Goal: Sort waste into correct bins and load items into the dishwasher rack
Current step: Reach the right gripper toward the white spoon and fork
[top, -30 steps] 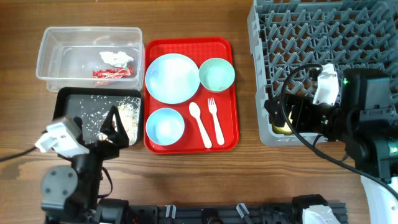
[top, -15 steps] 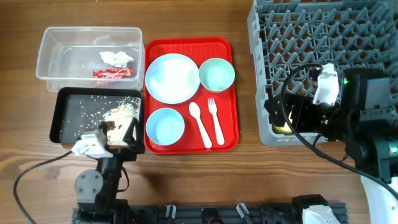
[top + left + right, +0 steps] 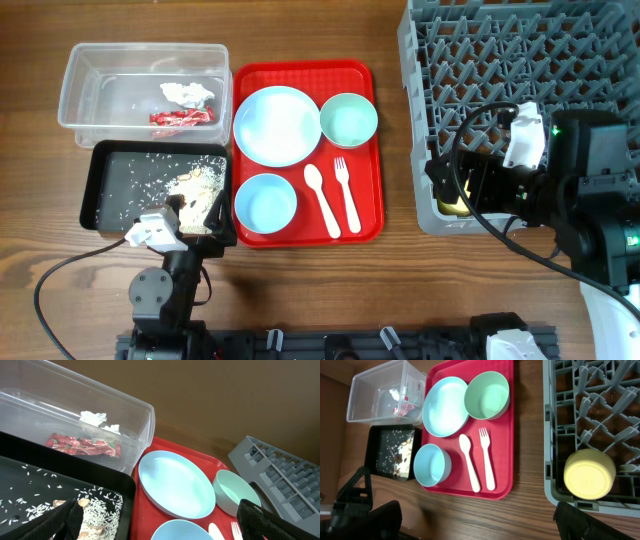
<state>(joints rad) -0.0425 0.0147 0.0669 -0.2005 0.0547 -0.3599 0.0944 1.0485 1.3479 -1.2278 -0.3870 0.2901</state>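
A wooden surface (image 3: 300,290) seen from above, with two robot arms at its near edge. The grey dishwasher rack (image 3: 500,40) fills the far right. The right claw (image 3: 475,520) hangs above the rack's near left corner, its fingers spread wide and gripping nothing. A flat red tray (image 3: 368,160) lies in the middle. To its left, a clear tub (image 3: 100,90) stands behind a shallow black tray (image 3: 115,180). The left claw (image 3: 160,517) hovers over the black tray's near right corner, also spread wide and empty. On the red tray are a pale blue plate (image 3: 277,125), a light green bowl (image 3: 348,119) to its right, a small blue bowl (image 3: 265,201) in front, and a white spoon (image 3: 323,198) and fork (image 3: 346,192) side by side. A yellow-green cup (image 3: 589,474) sits in the rack's near left corner. The tub holds a red-and-white wrapper (image 3: 182,117) and crumpled tissue (image 3: 188,93). Rice-like scraps (image 3: 195,185) are scattered in the black tray.
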